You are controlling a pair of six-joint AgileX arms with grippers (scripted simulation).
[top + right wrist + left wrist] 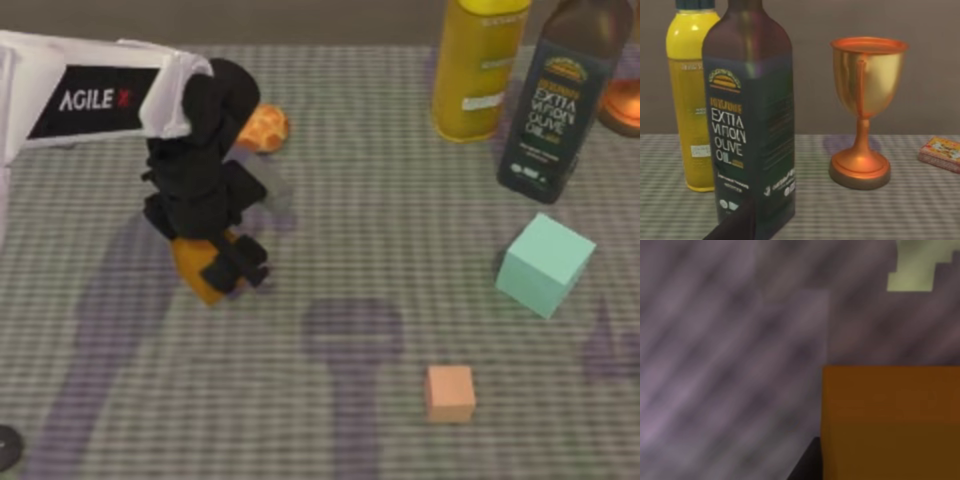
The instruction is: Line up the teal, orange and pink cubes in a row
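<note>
Table (400,250) covered in grey checked weave. At far edge, right side: yellow bottle (478,65) upright, dark olive oil bottle (558,95) upright just beside it. Copper goblet (865,105) standing near the oil bottle; small printed box (940,152) lying flat beyond. Round orange-and-white bun (265,128) at far left, partly hidden.

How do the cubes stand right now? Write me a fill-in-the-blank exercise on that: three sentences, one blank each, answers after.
1. The left end effector is right over the cube whose colour is ____.
2. The smallest cube on the table is coloured ____.
3. The teal cube sits on the top view's ____ side, in front of the olive oil bottle.

Missing words: orange; pink; right.
</note>
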